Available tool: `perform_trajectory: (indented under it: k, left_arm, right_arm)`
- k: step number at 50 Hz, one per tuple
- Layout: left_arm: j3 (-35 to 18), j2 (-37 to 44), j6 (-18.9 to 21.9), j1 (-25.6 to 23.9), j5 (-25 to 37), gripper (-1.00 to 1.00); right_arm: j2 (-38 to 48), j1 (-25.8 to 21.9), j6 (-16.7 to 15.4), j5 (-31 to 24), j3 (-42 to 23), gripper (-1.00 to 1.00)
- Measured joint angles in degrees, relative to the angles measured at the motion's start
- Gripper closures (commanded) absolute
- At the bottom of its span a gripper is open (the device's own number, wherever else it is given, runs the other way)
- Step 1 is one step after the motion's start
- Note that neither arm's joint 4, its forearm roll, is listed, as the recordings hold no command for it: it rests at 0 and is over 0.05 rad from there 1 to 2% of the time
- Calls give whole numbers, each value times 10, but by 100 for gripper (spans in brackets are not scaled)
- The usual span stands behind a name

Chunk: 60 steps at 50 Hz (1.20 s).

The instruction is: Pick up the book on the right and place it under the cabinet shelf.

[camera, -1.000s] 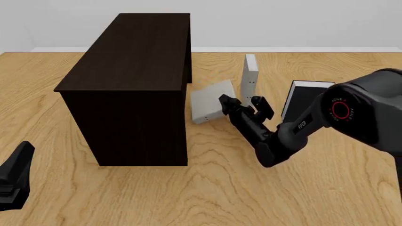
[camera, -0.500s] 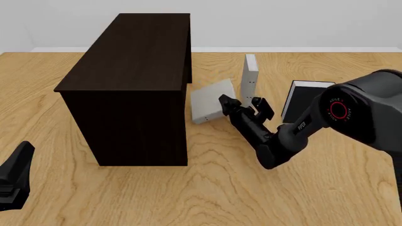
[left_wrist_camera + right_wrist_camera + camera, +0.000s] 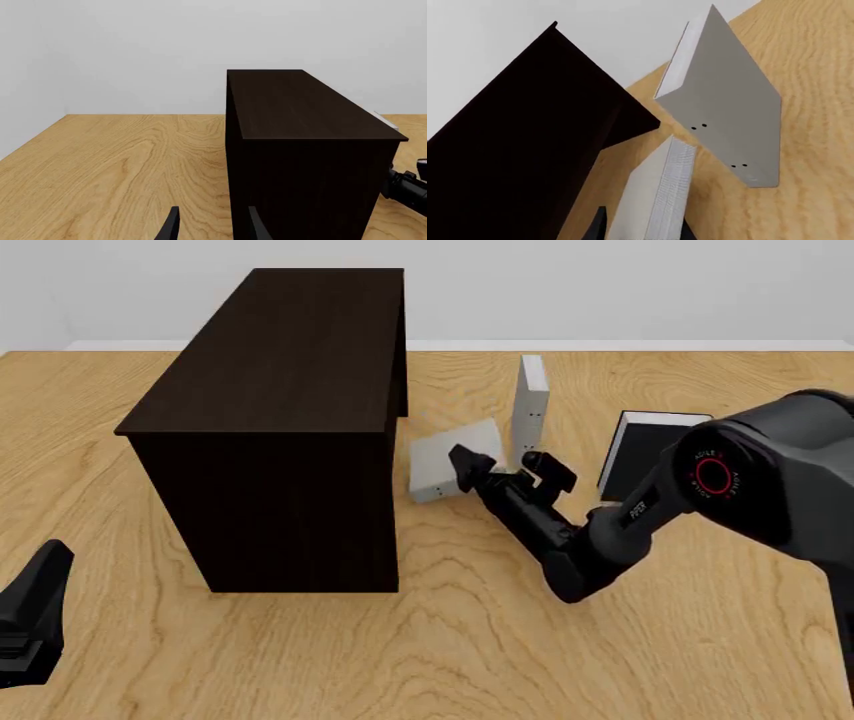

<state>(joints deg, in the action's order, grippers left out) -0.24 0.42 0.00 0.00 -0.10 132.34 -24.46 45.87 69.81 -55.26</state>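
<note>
The book (image 3: 441,458) taken to be the task's own is the light grey one that leans tilted on the table (image 3: 441,640), just beside the right-hand face of the cabinet (image 3: 294,370). It is judged to be the one meant because the right claw (image 3: 502,462) is set at it. From the front, a narrow strip of table can be made out between its left edge and the cabinet's side, so the two do not touch. In the right wrist view its white page edges are turned toward the camera, and it runs up between the two fingertips.

The right claw is spread wide, with one finger at each side of the book's near end. No firm grip can be seen, and whether either finger touches the cover cannot be told.

A second grey book (image 3: 531,400), much like the first, stands upright a little further back and to the right, with small dark dots on its spine. A black book (image 3: 647,445) lies further right, partly hidden by the right arm.

The left claw (image 3: 212,229) is held low at the near left, well apart from the books. Its fingers are parted and nothing is between them.

The task is judged to be at the grasping stage. The book has been reached but not yet gripped or lifted. The closing of the claw, the lift and the placing under the shelf are all left to be done. No opening in the cabinet is shown from these angles.
</note>
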Motion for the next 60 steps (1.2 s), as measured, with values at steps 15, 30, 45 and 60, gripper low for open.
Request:
perform_trajectory:
  k: [15,30,45,60]
  left_arm:
    - [0,0,0,0,0,-100]
    - [0,0,0,0,0,-100]
    - [0,0,0,0,0,-100]
    - [0,0,0,0,0,-100]
  right_arm:
    - [-30,17,54,-12,40,-100]
    - [-59,26,115,1,92,-100]
    - [-87,25,90,-14,138,-100]
    - [-143,30,86,-68,207,-100]
